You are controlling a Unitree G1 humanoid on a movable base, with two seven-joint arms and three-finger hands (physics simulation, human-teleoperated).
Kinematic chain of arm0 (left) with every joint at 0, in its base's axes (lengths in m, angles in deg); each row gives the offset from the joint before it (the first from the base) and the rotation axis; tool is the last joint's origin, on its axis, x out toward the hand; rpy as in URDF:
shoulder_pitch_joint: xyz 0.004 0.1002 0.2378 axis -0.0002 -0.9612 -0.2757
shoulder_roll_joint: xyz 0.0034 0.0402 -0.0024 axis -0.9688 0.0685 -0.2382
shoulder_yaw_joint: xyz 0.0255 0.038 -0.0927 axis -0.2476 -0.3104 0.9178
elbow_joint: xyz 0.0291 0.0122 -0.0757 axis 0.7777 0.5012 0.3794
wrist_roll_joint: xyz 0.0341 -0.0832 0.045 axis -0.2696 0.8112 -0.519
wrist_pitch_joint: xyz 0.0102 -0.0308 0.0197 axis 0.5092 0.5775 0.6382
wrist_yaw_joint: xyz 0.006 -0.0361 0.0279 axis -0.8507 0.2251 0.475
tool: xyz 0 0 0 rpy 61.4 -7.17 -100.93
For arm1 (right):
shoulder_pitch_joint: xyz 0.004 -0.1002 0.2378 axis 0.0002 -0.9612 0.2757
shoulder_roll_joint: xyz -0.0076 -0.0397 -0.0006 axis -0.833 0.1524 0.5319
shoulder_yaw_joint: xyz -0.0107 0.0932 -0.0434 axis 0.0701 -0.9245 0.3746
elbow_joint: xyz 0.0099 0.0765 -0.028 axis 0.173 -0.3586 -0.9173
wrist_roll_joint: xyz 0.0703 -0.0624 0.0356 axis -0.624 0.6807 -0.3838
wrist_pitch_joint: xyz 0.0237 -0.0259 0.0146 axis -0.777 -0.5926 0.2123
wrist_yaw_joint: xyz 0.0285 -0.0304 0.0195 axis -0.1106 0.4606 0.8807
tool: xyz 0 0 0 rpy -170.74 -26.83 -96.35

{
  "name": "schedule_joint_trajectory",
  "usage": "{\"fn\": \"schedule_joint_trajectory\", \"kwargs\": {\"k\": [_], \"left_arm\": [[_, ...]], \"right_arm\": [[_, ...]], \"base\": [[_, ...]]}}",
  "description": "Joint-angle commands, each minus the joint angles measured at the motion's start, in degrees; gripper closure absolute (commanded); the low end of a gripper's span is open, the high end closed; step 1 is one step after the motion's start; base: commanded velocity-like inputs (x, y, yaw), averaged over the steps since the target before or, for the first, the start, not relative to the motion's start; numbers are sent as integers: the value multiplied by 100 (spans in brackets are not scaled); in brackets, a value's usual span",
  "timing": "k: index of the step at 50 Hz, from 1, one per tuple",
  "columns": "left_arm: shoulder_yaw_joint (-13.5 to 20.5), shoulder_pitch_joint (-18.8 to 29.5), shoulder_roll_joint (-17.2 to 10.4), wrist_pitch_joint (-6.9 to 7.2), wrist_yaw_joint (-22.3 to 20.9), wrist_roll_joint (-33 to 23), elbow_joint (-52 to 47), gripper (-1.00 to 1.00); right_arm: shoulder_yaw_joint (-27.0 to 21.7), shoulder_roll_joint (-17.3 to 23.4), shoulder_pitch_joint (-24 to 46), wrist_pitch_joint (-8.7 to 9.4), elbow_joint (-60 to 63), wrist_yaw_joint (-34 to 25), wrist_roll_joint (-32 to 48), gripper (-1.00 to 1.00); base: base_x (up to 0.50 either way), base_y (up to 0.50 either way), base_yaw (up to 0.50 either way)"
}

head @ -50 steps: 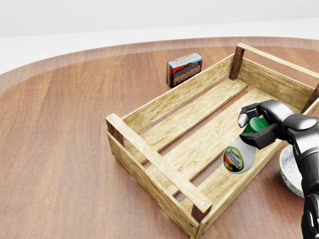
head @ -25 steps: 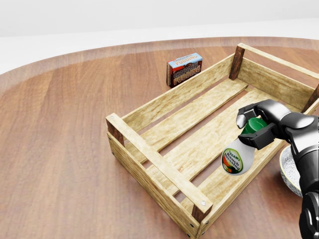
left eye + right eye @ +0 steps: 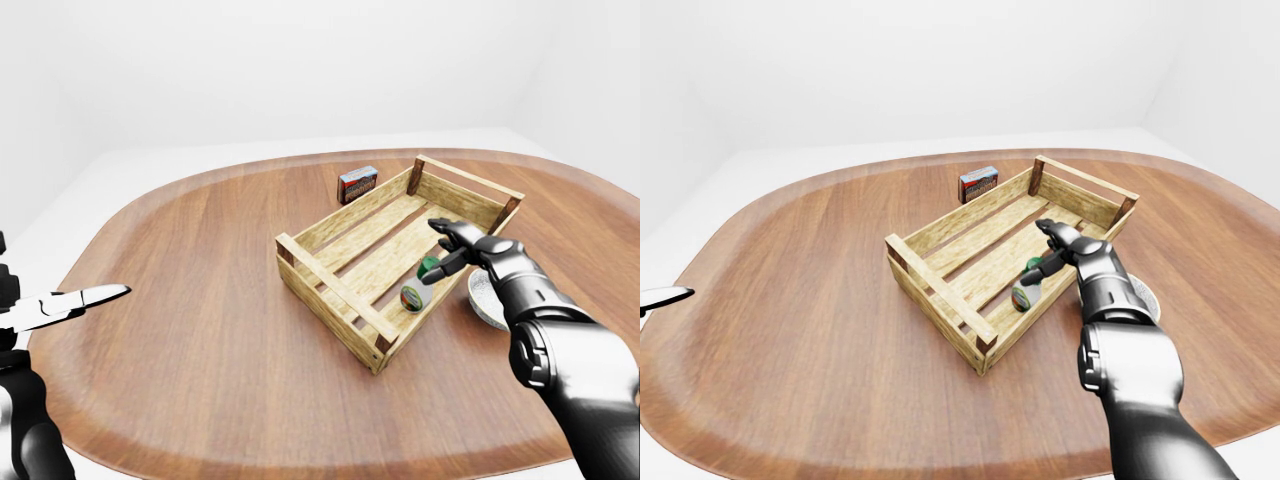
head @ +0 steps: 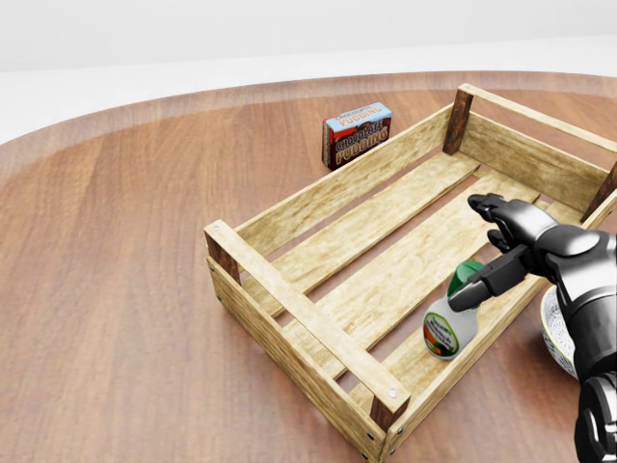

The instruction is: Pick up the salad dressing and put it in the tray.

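Releasing is the step in hand, judged from the spread fingers and the bottle resting inside the crate. It is done well if the right hand is lifted straight up and away from the cap, so the salad dressing is not knocked or dragged over the near side rail. A sideways sweep should be avoided; the bottle looks round and could tip over on the slats.

The salad dressing is seen standing upright on the slatted floor of the tray, close to the tray's right long rail and nearer its lower-right corner than its far end, in the head view. Green cap points up toward the hand, label faces the camera.

The right hand is spread wide, nothing held. One finger reaches down to just beside the green cap; whether it touches cannot be told. The other fingers are stretched out above the slats, well clear of the bottle.

The left hand is seen low at the table's left edge in the left-eye view, fingers extended, nothing held, well apart from the tray.

A pudding box stands on the table just outside the tray's far long rail. A white bowl sits outside the right rail, partly hidden by the right arm.
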Motion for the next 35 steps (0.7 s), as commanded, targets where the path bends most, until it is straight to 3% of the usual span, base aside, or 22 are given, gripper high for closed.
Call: {"fn": "schedule_joint_trajectory", "kwargs": {"k": [1, 14, 26, 35], "left_arm": [[-15, -10, 18, 0, -8, -10, -30, -100], [-75, 5, 38, 0, -26, -60, -28, -100], [-93, 10, 54, 0, -35, -71, -30, -100], [-73, 6, 47, 0, -35, -42, -38, -100]], "right_arm": [[34, -43, -86, 0, -4, -37, -29, -100], [155, -63, -21, -14, 43, -283, 87, -100], [497, -124, 947, -463, 396, -1138, 403, -100], [666, -183, 1524, -381, 946, -1317, 717, -100]], "base": [[0, 0, 0], [0, 0, 0], [0, 0, 0], [0, 0, 0]]}}
